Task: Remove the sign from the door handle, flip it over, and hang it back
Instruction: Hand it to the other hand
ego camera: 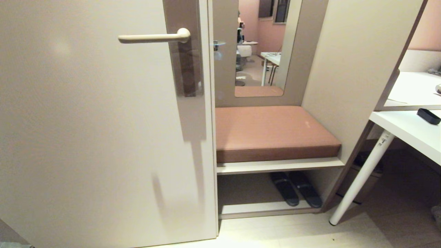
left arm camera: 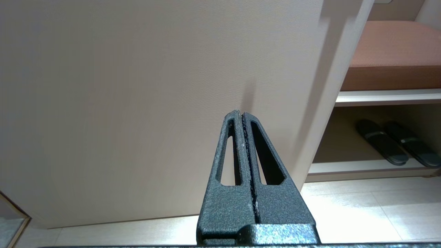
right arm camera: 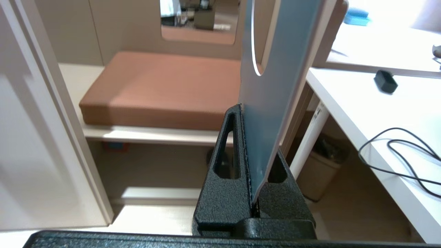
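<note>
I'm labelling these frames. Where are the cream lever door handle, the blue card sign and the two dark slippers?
door handle (ego camera: pixel 151 38), head view, mid-lever.
sign (right arm camera: pixel 275 86), right wrist view, blue face.
slippers (ego camera: pixel 286 189), head view, left slipper.

One sign (right arm camera: pixel 275 69), two slippers (ego camera: pixel 296 188)

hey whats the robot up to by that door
The right gripper has its fingers shut on the sign, holding it upright in the air with a blue side showing, away from the door. The door handle is bare, so the sign is off but not yet hung back. The left gripper is shut and empty, pointing at the lower part of the door.
</note>
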Motion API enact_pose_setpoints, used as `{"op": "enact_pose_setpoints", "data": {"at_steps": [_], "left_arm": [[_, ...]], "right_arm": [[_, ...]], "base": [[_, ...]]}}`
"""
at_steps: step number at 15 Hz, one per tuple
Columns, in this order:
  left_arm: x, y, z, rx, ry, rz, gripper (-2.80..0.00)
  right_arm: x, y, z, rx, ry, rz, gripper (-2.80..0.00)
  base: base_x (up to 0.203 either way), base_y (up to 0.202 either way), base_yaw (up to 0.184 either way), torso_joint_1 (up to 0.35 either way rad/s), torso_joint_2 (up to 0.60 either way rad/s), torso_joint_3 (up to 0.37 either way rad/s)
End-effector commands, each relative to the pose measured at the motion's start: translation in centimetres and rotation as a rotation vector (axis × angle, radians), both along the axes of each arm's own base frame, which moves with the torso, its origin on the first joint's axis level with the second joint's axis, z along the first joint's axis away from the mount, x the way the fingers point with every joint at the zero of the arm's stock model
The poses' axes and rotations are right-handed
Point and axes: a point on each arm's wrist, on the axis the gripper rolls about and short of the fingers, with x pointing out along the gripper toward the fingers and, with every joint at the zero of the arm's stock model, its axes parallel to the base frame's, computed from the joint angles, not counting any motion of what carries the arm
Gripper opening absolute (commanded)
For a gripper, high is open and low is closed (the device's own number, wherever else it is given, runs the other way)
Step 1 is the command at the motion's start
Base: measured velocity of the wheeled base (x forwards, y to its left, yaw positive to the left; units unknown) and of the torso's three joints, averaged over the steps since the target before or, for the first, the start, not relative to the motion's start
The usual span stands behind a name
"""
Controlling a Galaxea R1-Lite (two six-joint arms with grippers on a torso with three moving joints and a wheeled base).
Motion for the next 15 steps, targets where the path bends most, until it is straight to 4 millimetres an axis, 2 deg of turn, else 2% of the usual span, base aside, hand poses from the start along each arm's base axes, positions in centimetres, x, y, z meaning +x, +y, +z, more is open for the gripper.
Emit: {"op": "enact_pose_setpoints", "data": {"at_steps": [1, 7, 11, 15], "left_arm": [[0.0, 0.0, 0.0, 0.0, 0.0, 0.0, -2.8], [-0.1, 0.0, 0.3, 0.043, -0.019, 0.002, -2.8], [-0.5, -0.1, 2.4, 0.086, -0.057, -0.064, -2.8], [1.0, -0.1, 6.0, 0.08, 0.025, -0.091, -2.8]], "right_arm": [[1.5, 0.0, 0.2, 0.0, 0.057, 0.007, -2.8], [2.8, 0.0, -0.3, 0.008, 0.123, 0.016, -2.8], [3.1, 0.2, -0.5, 0.032, 0.138, 0.081, -2.8], [5.0, 0.1, -0.2, 0.042, 0.17, 0.078, -2.8]], "base": [[0.0, 0.0, 0.0, 0.0, 0.0, 0.0], [0.0, 0.0, 0.0, 0.0, 0.0, 0.0], [0.0, 0.0, 0.0, 0.0, 0.0, 0.0], [0.0, 0.0, 0.0, 0.0, 0.0, 0.0]]}}
